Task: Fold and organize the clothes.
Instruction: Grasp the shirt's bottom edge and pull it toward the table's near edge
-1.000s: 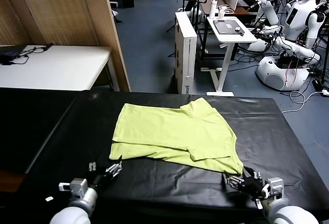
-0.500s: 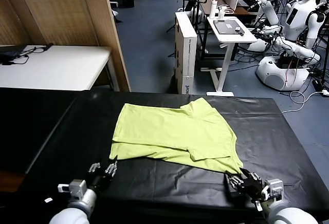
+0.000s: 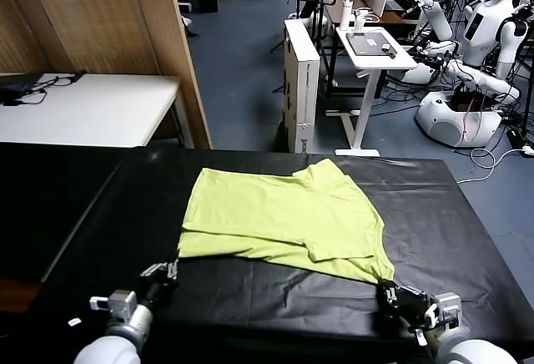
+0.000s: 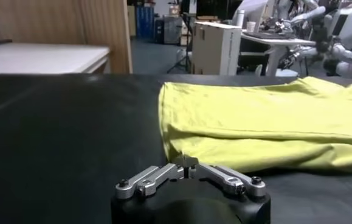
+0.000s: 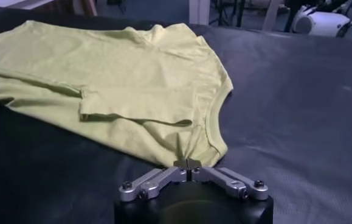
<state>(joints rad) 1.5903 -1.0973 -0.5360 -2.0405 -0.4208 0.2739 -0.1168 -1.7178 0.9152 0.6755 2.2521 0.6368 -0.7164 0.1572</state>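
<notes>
Two grippers pinching the near corners of one tee

Surroundings, all placed rel. to the black table (image 3: 467, 239): white table (image 3: 83, 109) beyond its far left edge, w/ a wood-panel partition (image 3: 108, 22) behind that; white box (image 3: 302, 80) standing upright past the far edge, approx. centre; small white desk (image 3: 377, 47) just right of the box; white robots (image 3: 492, 22) farther off at far right. Nothing lies on the black table between the grippers and the cloth.

T-shirt (image 3: 284, 218) lies mid-table, lime yellow-green, folded over on itself into a rough rectangle, lightly wrinkled. Neck rim curves toward the near-right corner, per right wrist view; a sleeve is folded flat on top.

Left gripper (image 3: 163, 270) sits at the tee's near-left corner, near the table's front edge. Left wrist view: fingertips closed together on the hem fold (image 4: 188, 159).

Right gripper (image 3: 390, 290) at the near-right corner, also by the front edge. Right wrist view: tips shut on the fabric point (image 5: 188, 159) by the collar.
</notes>
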